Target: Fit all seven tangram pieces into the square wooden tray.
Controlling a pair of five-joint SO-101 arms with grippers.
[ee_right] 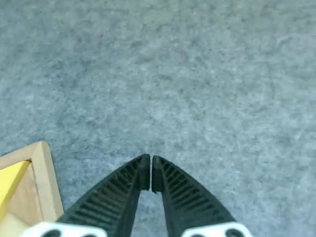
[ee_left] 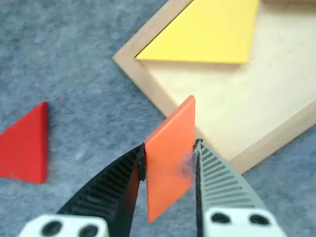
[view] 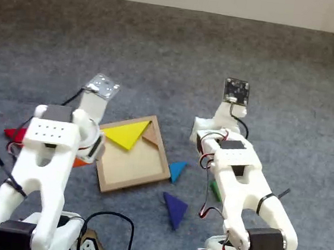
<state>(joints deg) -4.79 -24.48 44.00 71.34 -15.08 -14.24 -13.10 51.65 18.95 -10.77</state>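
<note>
Left wrist view: with my left pincer [ee_left: 169, 149] clamped on the orange parallelogram piece [ee_left: 170, 168], I'd level it over the bare floor of the square wooden tray [ee_left: 247, 108]; right pincer [ee_right: 150, 172] together.

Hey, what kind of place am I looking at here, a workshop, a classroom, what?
Probably a robot practice bench: a grey felt-like mat covers the surface, two small white arms sit side by side, and the left hand holds an orange piece near a wooden tray.
</note>
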